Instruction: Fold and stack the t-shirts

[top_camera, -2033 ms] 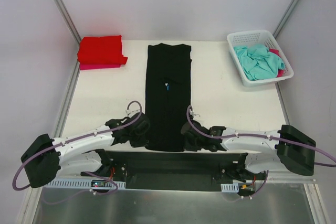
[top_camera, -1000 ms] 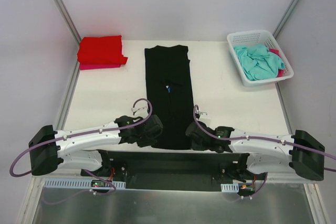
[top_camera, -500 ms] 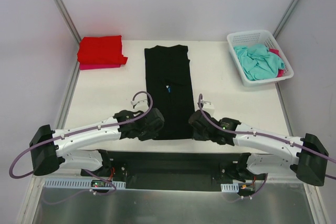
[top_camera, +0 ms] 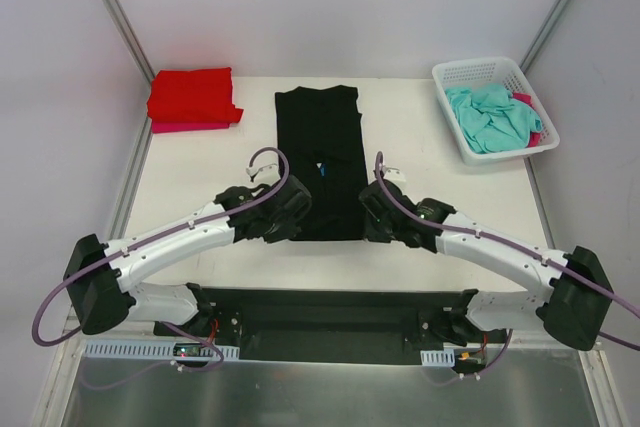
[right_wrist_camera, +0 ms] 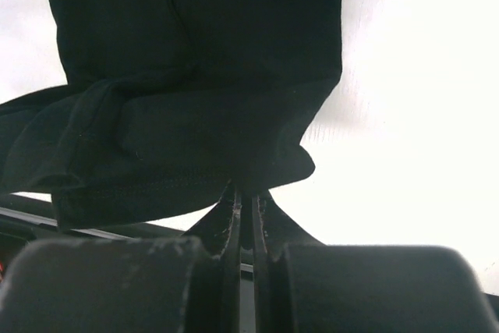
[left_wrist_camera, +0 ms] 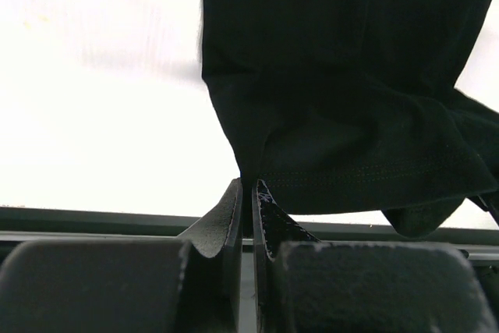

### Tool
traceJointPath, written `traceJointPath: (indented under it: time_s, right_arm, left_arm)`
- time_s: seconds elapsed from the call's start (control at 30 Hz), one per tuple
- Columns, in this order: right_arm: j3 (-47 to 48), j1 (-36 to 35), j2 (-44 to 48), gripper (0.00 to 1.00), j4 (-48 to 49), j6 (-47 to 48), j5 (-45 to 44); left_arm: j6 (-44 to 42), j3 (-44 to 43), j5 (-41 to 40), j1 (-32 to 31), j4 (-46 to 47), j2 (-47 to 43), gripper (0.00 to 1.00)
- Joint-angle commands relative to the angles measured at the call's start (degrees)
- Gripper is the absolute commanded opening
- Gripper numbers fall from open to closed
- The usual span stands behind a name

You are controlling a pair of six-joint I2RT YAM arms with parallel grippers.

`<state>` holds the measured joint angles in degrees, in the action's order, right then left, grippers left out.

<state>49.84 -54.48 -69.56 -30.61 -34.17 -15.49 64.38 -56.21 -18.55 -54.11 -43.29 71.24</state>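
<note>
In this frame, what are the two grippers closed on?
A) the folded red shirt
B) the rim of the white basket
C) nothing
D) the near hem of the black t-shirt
D: the wrist views show the left gripper and the right gripper each shut on a hem corner of the black t-shirt.

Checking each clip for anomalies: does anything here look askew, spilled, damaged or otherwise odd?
Nothing stands out. The black t-shirt lies straight as a narrow strip, its near hem corners pinched by the left end effector and right end effector. The folded red stack looks tidy; the basket stands upright.
</note>
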Motion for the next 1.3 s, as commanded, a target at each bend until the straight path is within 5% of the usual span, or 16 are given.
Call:
traceJointPath:
  time_s: [0.0,1.27]
  right_arm:
    - [4.3,3.1,-2.3,0.01,-1.8,4.8,0.8]
    - [36.8,22.4,-33.4,0.01,-3.5,17.8,17.0]
  left_arm:
    - [-4.5,-4.1,-2.5,2.2,-3.3,1.5,0.0]
    - [-19.7,-21.3,5.6,20.4,3.0,19.5,0.0]
